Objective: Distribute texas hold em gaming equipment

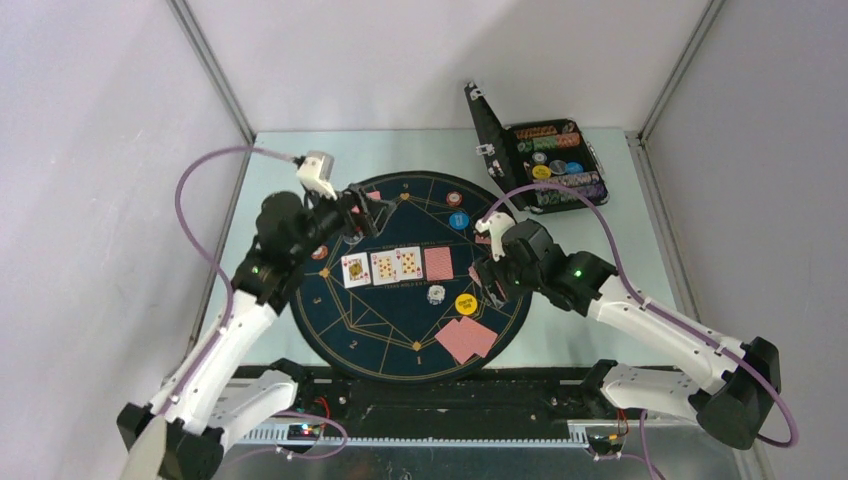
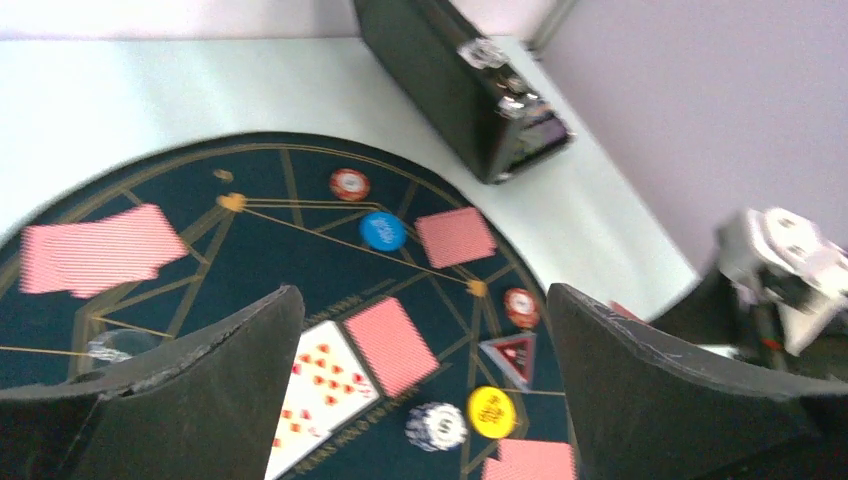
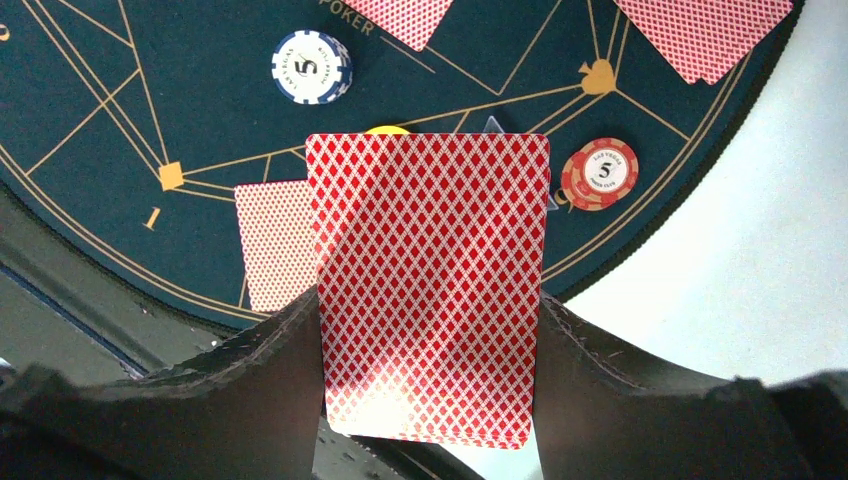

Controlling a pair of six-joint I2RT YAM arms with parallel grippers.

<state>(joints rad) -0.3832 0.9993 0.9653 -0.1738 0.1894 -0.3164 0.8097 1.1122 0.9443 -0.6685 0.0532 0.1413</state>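
- Low in the right wrist view, right tool [image 3: 430,320] pinches cards [image 3: 430,230] above the mat [image 3: 120,90]; dealing looks in hand.
- Left tool [image 2: 422,300] spread, empty.
- Next likely: lay one card flat.

Held cards [image 3: 430,290]: squared stack, red-diamond backs, held roughly flat at the centre of the right wrist view, pinched along both long edges by the right gripper [image 3: 425,310].
Face-up cards [image 1: 383,266]: three in a row, white faces, red pips, centre of the overhead view.
Face-down card [image 1: 439,263]: back up, just right of that row.
Lower pair [image 1: 466,339]: backs up, overlapped, lower centre.
Left pair [image 2: 95,248]: backs up, overlapped, left of the left wrist view.
Blue disc [image 1: 459,220]: flat, upper right of the row.
Orange-red disc [image 1: 454,198]: flat, just above the blue one.
Yellow disc [image 1: 465,304]: flat, below the face-down card.
Blue-and-white disc [image 1: 435,294]: flat, marked 5, near the yellow one.
Triangular marker [image 2: 510,353]: red, pale rim, flat, lower right of centre in the left wrist view.
Second orange-red disc [image 2: 521,305]: flat, just above the marker.
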